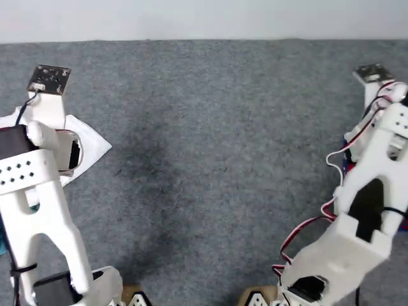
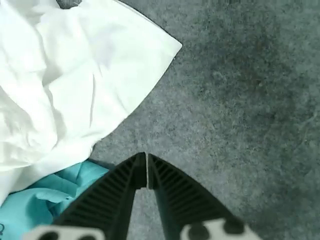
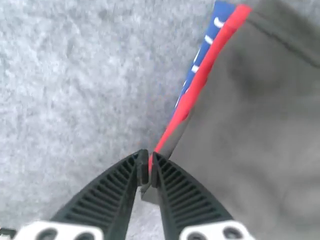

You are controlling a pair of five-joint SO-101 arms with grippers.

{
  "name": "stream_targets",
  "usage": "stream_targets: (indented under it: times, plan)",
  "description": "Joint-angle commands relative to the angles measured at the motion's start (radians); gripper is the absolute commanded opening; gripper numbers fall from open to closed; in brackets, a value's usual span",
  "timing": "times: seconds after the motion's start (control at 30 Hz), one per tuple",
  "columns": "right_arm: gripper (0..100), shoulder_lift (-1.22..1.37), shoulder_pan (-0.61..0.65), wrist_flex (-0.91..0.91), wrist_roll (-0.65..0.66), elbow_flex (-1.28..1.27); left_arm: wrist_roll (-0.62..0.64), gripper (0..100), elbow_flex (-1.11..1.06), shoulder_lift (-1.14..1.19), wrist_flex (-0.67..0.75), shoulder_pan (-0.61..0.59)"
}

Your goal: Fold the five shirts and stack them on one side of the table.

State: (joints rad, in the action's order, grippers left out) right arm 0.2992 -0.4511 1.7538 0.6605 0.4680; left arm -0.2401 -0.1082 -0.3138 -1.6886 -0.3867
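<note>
Left wrist view: the left hand (image 2: 146,172), jaws pressed together and empty, hangs over the grey carpeted counter (image 2: 240,90), beside a crumpled white cloth shirt (image 2: 75,85) overlapping a teal cloth shirt (image 2: 45,195). The right hand (image 3: 147,167), jaws closed, sits at the corner of a flat dark grey cloth shirt (image 3: 250,125) stacked on red and blue cloth edges (image 3: 197,85).

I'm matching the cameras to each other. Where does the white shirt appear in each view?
High view: white shirt at the left edge, partly under an arm.
Left wrist view: ahead of the left gripper, lying over a teal shirt.
Right wrist view: other clothes here, a grey shirt.
Shared landmark: the grey mat.
</note>
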Motion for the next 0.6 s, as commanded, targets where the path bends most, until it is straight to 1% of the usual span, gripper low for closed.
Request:
stream_targets:
  times: [0.0,0.1,0.17,0.27,0.33,0.47,0.57]
  plan:
    - [1.4,-0.145,-0.002,0.041,-0.011,-0.086,-0.04,5,0.012,-0.021,0.038,-0.063]
    - [1.4,-0.223,-0.007,0.039,-0.002,-0.247,-0.109,16,0.013,0.048,0.089,-0.14]
    - [1.4,-0.269,-0.012,0.038,0.0,-0.35,-0.132,20,0.019,0.114,0.132,-0.167]
    - [1.4,-0.321,-0.021,-0.001,-0.002,-0.45,-0.193,21,0.019,0.213,0.187,-0.169]
    - [1.4,-0.344,-0.022,-0.024,-0.006,-0.486,-0.222,21,0.019,0.285,0.227,-0.146]
    - [1.4,-0.369,-0.016,-0.022,-0.008,-0.511,-0.221,21,0.042,0.436,0.33,-0.094]
    - [1.4,-0.375,-0.03,-0.01,-0.003,-0.512,-0.221,21,0.119,0.56,0.361,-0.046]
